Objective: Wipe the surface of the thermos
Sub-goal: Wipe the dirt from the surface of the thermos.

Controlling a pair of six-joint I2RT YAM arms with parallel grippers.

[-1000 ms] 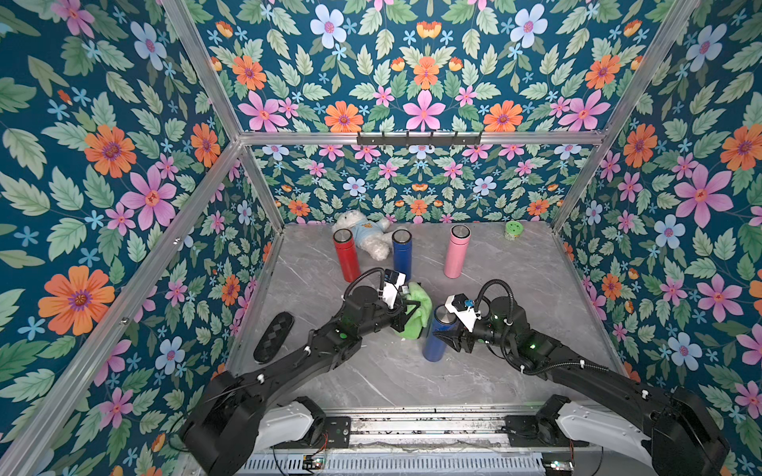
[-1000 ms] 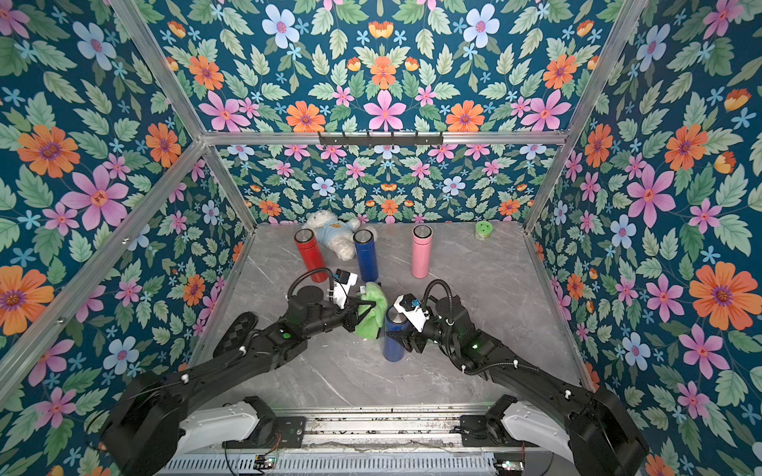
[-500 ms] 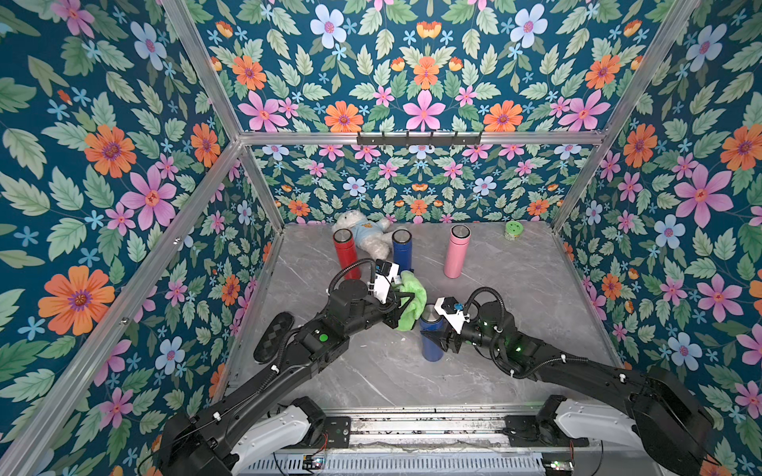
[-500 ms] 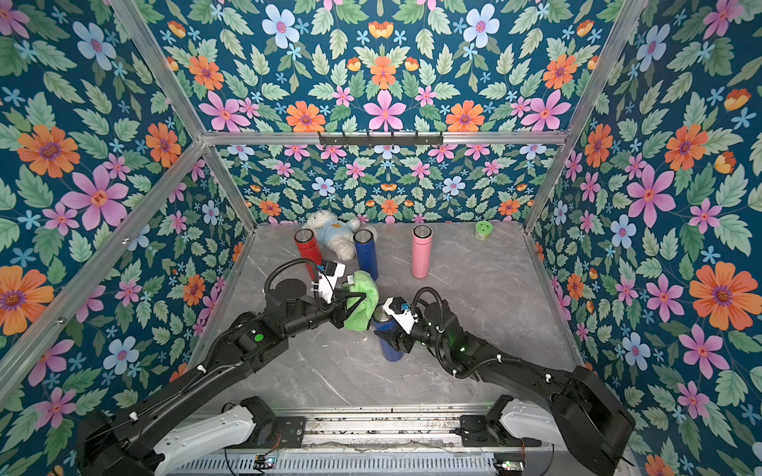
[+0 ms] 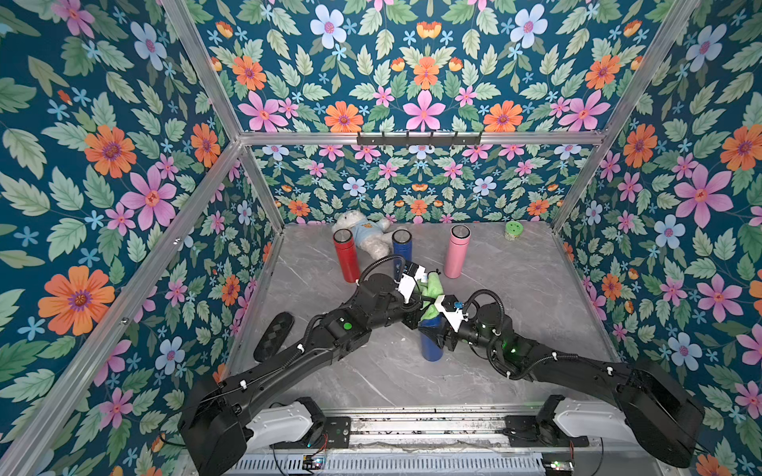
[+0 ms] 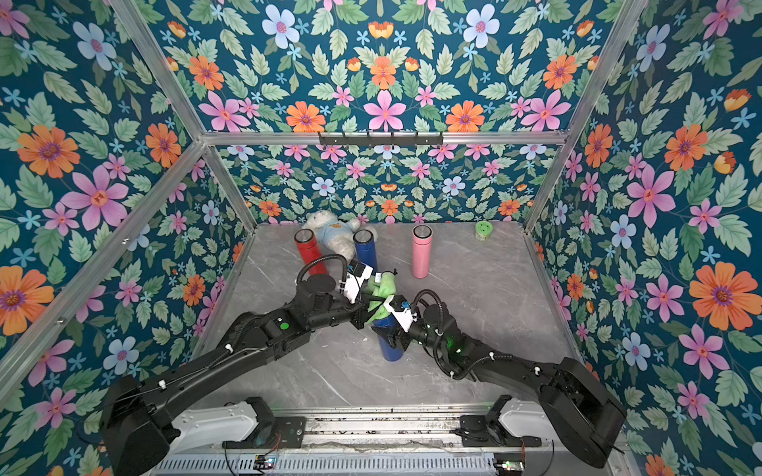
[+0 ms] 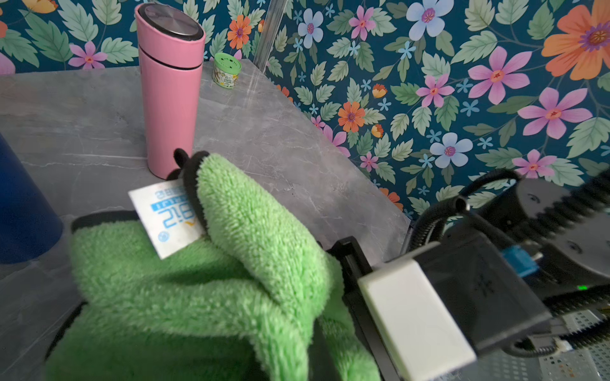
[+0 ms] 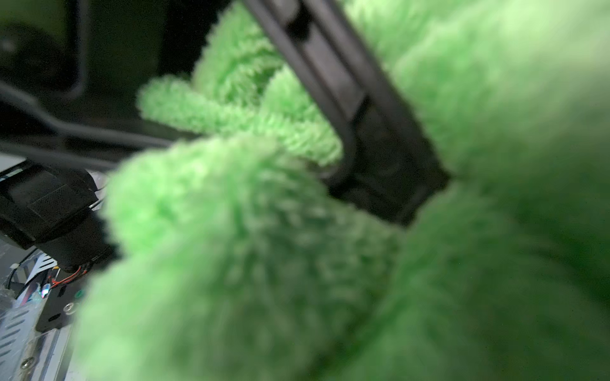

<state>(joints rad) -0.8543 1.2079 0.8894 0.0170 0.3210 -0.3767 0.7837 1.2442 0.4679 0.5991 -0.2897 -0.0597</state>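
Note:
A dark blue thermos (image 5: 430,346) stands upright in the middle of the grey table in both top views. My right gripper (image 5: 438,329) is shut on its upper body from the right. A fluffy green cloth (image 5: 433,290) is bunched over the thermos's top, and my left gripper (image 5: 421,307) is shut on it from the left. In the left wrist view the cloth (image 7: 198,297) hides the jaws and shows a white label (image 7: 168,217). In the right wrist view the cloth (image 8: 264,264) fills the picture, with one black left finger (image 8: 363,132) across it. The thermos's lid is hidden.
At the back stand a red thermos (image 5: 346,257), a second blue thermos (image 5: 402,251) and a pink thermos (image 5: 455,251). A white plush bear (image 5: 363,230) lies behind them. A small green jar (image 5: 513,230) sits back right and a black oval object (image 5: 274,336) by the left wall.
My left arm has lifted and carried the green cloth to the right, onto the top of the held thermos. The right arm and thermos have shifted slightly left.

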